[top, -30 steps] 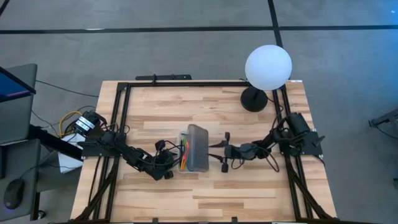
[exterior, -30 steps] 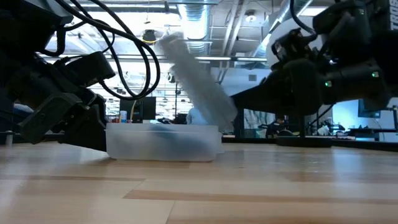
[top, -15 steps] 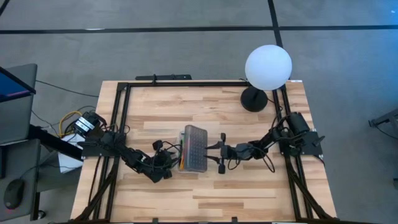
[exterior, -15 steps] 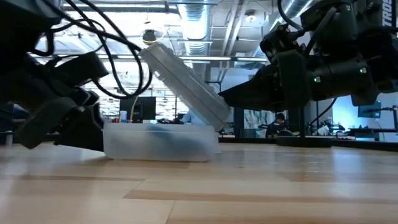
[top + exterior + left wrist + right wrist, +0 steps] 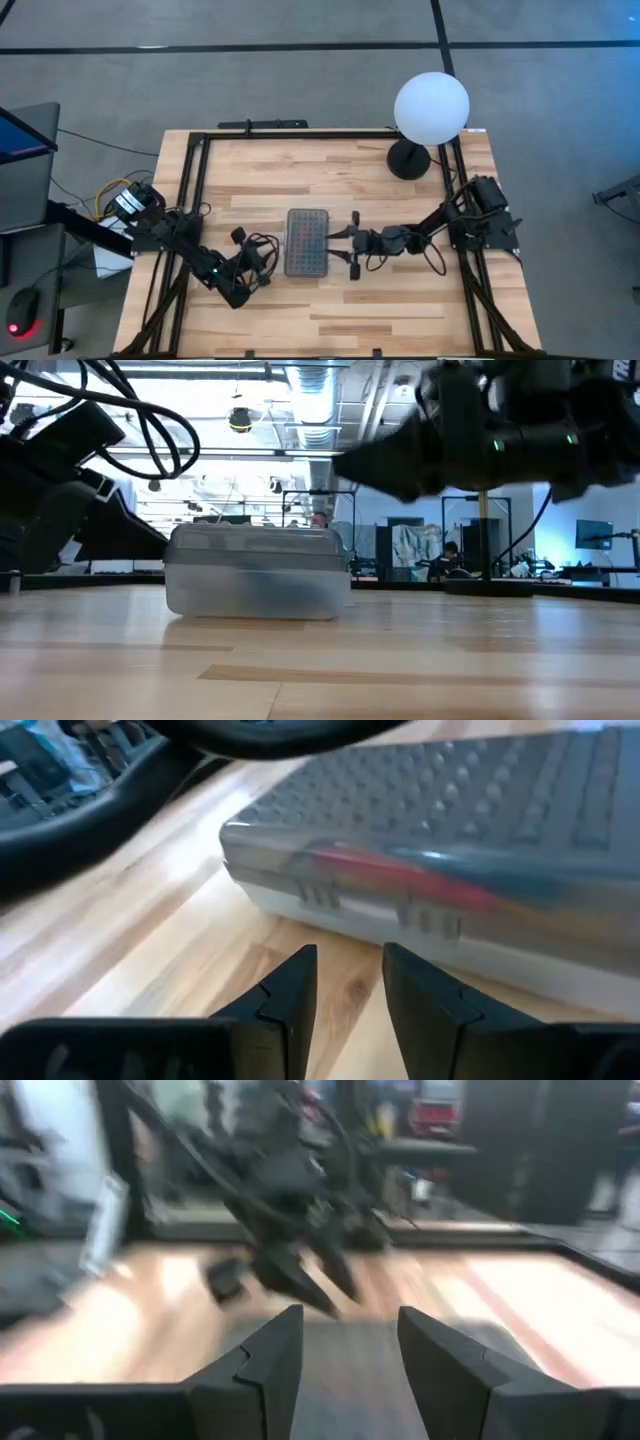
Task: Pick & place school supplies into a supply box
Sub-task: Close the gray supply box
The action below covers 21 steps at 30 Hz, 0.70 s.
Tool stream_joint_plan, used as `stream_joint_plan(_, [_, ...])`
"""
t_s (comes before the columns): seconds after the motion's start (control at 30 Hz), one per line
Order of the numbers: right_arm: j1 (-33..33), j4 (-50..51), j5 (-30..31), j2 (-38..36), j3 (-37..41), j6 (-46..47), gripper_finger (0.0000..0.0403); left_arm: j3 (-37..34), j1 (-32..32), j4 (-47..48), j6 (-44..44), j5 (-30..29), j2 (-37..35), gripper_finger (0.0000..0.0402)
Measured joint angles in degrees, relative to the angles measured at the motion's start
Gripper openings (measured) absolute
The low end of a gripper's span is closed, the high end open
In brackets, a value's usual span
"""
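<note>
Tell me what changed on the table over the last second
The supply box lid swung down from tilted open to shut flat, hiding the pens. The right gripper stayed beside the box's right edge, fingers open. The left gripper backed away slightly to the box's left. Box base and globe lamp stayed put.

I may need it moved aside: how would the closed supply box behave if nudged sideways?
The supply box sits low and flat on the wooden table, so it would probably slide, not tip. Its clear plastic walls suggest it is light. The pens inside might rattle.
</note>
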State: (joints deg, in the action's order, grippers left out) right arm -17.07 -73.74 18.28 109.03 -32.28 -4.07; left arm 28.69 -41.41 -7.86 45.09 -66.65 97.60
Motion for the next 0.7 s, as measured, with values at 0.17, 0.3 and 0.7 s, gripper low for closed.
stream_joint_plan(0.17, [3.8, 5.3, -9.6, -0.1, -6.6, 6.4, 0.0159, 0.0, 1.3, -1.7, 0.7, 2.1, 0.0, 0.0112])
stream_joint_plan(0.3, [6.0, 21.1, -10.4, 0.0, -14.8, 8.8, 0.0159, 0.0, 2.5, -4.0, -2.3, 4.9, 0.0, 0.0112])
stream_joint_plan(0.7, [8.1, 44.7, -10.7, 0.0, -27.4, 15.1, 0.0159, 0.0, 3.7, -5.8, -6.2, 6.9, 0.0, 0.0112])
